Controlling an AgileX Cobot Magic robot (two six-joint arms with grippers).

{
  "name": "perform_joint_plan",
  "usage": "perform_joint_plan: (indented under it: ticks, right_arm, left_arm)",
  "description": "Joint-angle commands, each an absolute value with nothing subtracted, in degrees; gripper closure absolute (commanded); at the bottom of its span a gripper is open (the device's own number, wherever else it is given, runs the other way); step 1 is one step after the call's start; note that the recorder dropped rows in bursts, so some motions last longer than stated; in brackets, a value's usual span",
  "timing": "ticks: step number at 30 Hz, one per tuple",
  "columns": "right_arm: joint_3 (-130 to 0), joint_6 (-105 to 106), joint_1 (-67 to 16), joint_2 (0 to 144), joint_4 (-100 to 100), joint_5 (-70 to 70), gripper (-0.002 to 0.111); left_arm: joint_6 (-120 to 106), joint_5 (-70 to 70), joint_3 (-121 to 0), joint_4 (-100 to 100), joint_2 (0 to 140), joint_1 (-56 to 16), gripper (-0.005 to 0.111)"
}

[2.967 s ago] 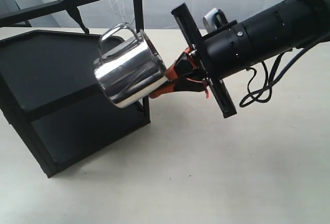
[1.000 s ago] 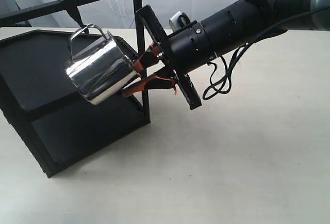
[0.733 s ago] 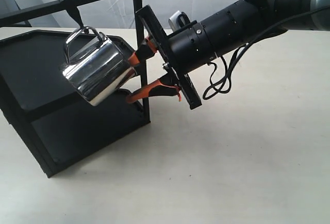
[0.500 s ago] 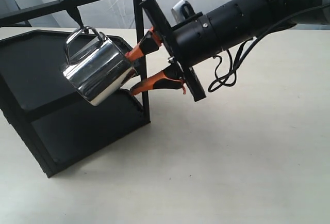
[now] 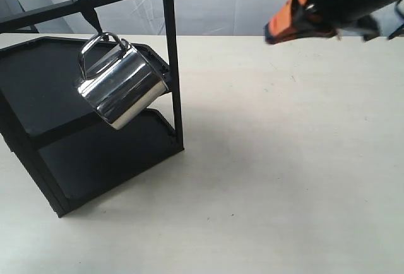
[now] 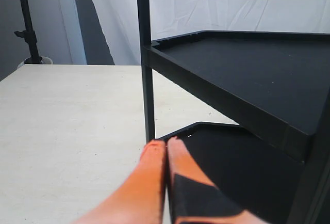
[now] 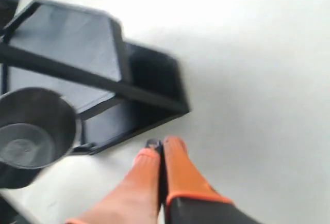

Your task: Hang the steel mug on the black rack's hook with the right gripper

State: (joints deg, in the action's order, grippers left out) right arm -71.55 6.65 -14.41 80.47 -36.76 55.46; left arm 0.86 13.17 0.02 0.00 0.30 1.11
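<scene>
The steel mug [image 5: 120, 84] hangs tilted by its looped handle from the hook [image 5: 88, 14] on the top crossbar of the black rack [image 5: 57, 97]. No gripper touches it. My right gripper [image 5: 273, 34] is high at the exterior view's upper right, far from the mug, blurred, its orange fingers pressed together and holding nothing. In the right wrist view the right gripper [image 7: 161, 149] is shut, with the mug [image 7: 33, 136] and rack [image 7: 82, 43] below it. My left gripper [image 6: 165, 145] is shut and empty beside a rack post [image 6: 147, 79].
The pale tabletop [image 5: 284, 173] stretches to the right of the rack. A white cloth backdrop [image 5: 214, 2] hangs behind. In the left wrist view a dark stand [image 6: 27, 22] rises at the back of the table.
My right gripper opened off the mug, pulled away up and to the right, and shut empty. The mug stays hanging on the hook.
</scene>
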Motion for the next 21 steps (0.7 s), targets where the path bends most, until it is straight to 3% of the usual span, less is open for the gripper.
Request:
perform_joint_plan:
  ticks: [1, 10, 21]
  right_arm:
    - [-69.1, 7.5, -14.0, 70.0, -18.2, 48.4, 0.108]
    - [-46.9, 7.3, -14.4, 45.4, -10.9, 27.6, 0.108]
    - [-39.8, 5.7, -14.4, 27.5, -23.0, 48.2, 0.108]
  left_arm:
    - [1.0, 13.2, 0.0, 0.0, 0.0, 1.0, 0.105]
    - [1.0, 13.2, 0.0, 0.0, 0.0, 1.0, 0.105]
    - [1.0, 13.2, 0.0, 0.0, 0.0, 1.0, 0.105]
